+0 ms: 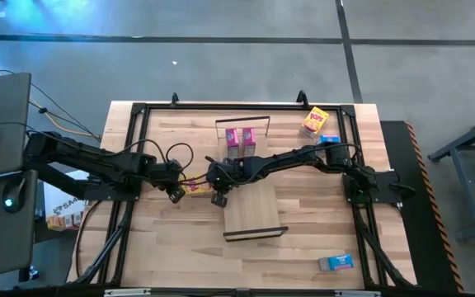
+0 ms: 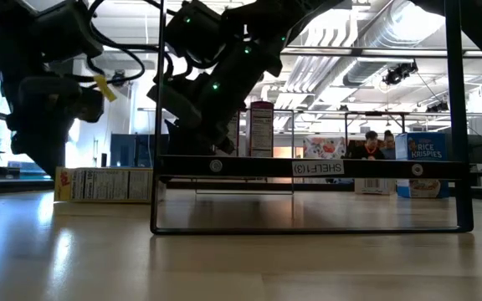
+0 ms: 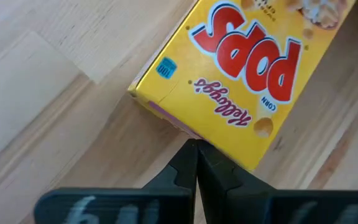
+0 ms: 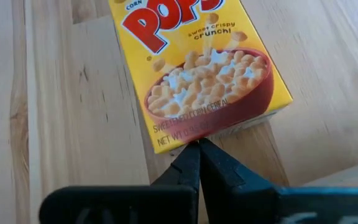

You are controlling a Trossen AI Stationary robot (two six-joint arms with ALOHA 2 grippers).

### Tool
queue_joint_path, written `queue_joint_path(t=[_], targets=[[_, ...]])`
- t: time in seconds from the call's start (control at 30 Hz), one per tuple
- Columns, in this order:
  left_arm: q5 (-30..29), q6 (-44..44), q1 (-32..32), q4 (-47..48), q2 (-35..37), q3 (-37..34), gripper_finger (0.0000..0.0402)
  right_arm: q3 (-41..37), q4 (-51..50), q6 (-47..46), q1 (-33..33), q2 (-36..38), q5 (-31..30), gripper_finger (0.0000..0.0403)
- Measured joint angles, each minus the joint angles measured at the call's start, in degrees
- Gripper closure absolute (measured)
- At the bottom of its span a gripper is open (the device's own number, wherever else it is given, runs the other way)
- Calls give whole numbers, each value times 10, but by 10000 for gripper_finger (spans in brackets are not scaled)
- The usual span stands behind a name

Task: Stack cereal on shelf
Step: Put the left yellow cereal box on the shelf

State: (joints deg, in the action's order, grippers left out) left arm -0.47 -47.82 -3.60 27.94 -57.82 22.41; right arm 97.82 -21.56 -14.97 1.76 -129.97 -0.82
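1. In the high view a yellow cereal box (image 1: 195,186) lies flat on the tabletop (image 1: 320,223) left of centre, just left of the shelf (image 1: 250,213), a pale plank running from centre frame down to a black end frame.
2. The left gripper (image 1: 175,195) sits at the box's left end and the right gripper (image 1: 219,198) at its right end, so the box lies between them.
3. In the left wrist view the left gripper (image 3: 196,163) has its jaws clenched together on nothing, their tip at the box's (image 3: 241,81) lower edge; whether they touch it I cannot tell.
4. In the right wrist view the right gripper (image 4: 199,163) is likewise clenched and empty, its tip at the bottom edge of the box (image 4: 197,68).
5. Two pink boxes (image 1: 240,137) stand side by side at the shelf's upper end.
6. A second yellow box (image 1: 315,120) lies at upper right, with a blue box (image 1: 329,139) just below it.
7. Another blue box (image 1: 336,262) lies at lower right, well apart from both grippers.
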Motion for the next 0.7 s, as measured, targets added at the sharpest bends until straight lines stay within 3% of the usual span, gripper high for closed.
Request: queue_joint_path(t=[0.33, 0.7], targets=[[-4, 0, 0, 25, 37, 43, 402, 1, -15, -25, 0, 0, -2, 403], [-69, 0, 1, -15, 74, 67, 402, 30, -65, -26, -3, -4, -6, 403]])
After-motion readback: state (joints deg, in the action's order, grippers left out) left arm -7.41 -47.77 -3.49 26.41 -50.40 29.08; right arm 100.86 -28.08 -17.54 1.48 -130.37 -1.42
